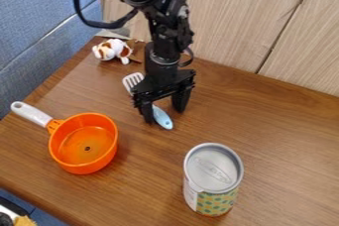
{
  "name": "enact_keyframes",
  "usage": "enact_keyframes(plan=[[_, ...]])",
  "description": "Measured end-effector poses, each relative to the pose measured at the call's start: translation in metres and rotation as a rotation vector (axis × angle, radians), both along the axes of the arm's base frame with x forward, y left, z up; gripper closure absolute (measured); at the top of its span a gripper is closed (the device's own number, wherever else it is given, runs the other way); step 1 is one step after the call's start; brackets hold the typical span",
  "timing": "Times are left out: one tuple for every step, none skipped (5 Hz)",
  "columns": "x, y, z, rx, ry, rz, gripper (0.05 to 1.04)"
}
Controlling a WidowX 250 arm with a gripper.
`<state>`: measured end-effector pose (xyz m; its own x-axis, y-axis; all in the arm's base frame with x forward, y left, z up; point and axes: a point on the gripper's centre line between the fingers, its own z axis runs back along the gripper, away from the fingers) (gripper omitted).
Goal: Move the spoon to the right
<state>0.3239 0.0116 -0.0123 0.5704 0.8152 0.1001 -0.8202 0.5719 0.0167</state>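
The gripper (163, 115) hangs low over the table, left of the view's centre, its two fingers apart and pointing down. A small utensil (162, 119) with a light blue handle and a white slotted head lies slantwise on the wood beneath it. The handle end shows between and just in front of the fingers, close to the left one; the slotted head sticks out behind and to the left of the gripper. The gripper hides the utensil's middle. The head looks more like a slotted turner or fork than a spoon.
An orange pot (83, 143) with a white handle stands at the left on the wooden table (285, 136). A tall can (212, 178) stands at the front right. A brown-and-white plush toy (112, 50) lies at the back left, near the wooden wall (232, 17).
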Motion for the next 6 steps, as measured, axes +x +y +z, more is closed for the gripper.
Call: enact_keyframes(plan=[[0.002, -0.001, -0.002, 0.002, -0.005, -0.003, 0.397], [-0.003, -0.001, -0.003, 0.001, -0.004, -0.002, 0.694], [-0.013, 0.004, -0.001, 0.004, 0.012, 0.007, 0.749], [-0.023, 0.012, 0.006, -0.010, 0.024, 0.027, 0.749], [-0.023, 0.011, 0.024, -0.045, 0.019, -0.040, 0.749], [-0.004, -0.002, 0.043, -0.044, -0.030, -0.210, 0.749]])
